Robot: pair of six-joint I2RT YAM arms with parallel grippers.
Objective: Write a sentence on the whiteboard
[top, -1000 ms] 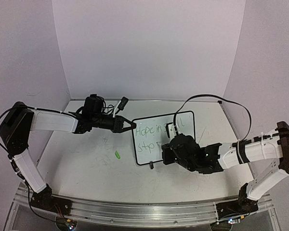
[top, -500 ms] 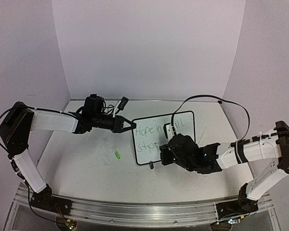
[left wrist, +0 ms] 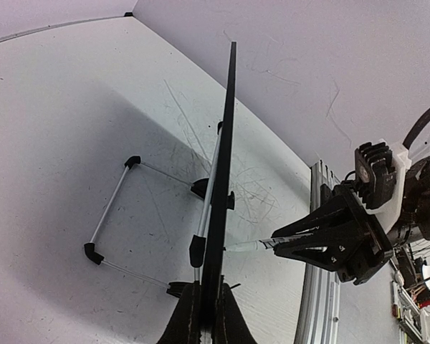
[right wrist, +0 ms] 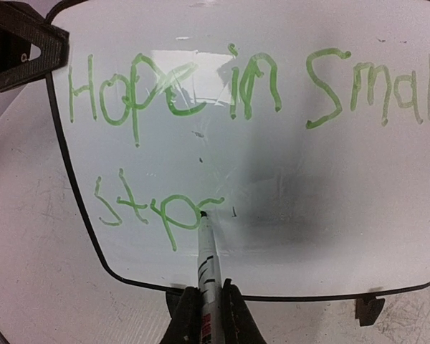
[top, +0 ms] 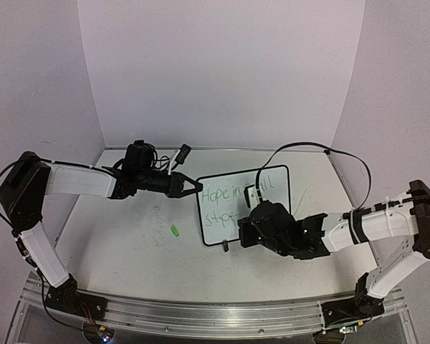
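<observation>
While right end effector [right wrist: 206, 309] pinches marker [right wrist: 206, 259], left one [left wrist: 206, 317] whiteboard [left wrist: 226, 143]: scuffed table [top: 125, 254], lilac walls [top: 222, 72].

White table [top: 115, 251], matte, w/ faint scribbles + scratches left of centre and more scuffs towards the right wall; metal rail [top: 201, 315] runs along the near edge. On it, approx. mid-table: whiteboard [top: 215, 233], standing on small black feet and leaning back on a wire stand [left wrist: 115, 208] whose black-tipped corners sit on the surface. Small green bit [top: 175, 230] lies loose near the board's lower-left corner, not touching it.
</observation>
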